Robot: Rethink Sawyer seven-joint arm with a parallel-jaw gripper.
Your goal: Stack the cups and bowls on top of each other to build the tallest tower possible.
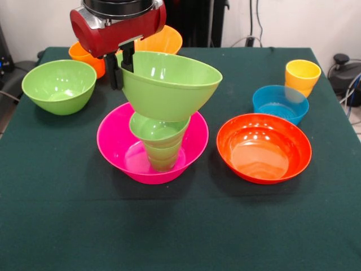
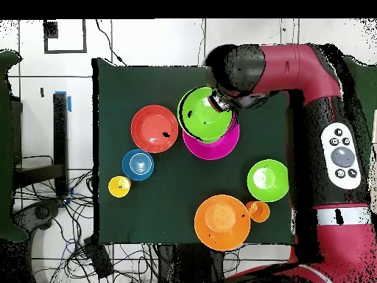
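Observation:
My gripper point(image 1: 125, 65) is shut on the rim of a large light green bowl point(image 1: 169, 84) and holds it tilted, with its opening turned to one side. The bowl's base is right at the top of a short tower: a green cup point(image 1: 163, 155) standing in the big pink bowl point(image 1: 113, 144). I cannot tell whether the held bowl rests on the tower. In the overhead view the held bowl point(image 2: 205, 114) covers most of the pink bowl point(image 2: 213, 149), with the gripper point(image 2: 221, 102) at its rim.
A second light green bowl point(image 1: 58, 86), an orange cup point(image 1: 84, 56) and an orange bowl point(image 1: 163, 40) stand on the pedestal side. A red-orange bowl point(image 1: 263, 148), a blue bowl point(image 1: 280, 103) and a yellow cup point(image 1: 302, 76) stand apart on the dark green table.

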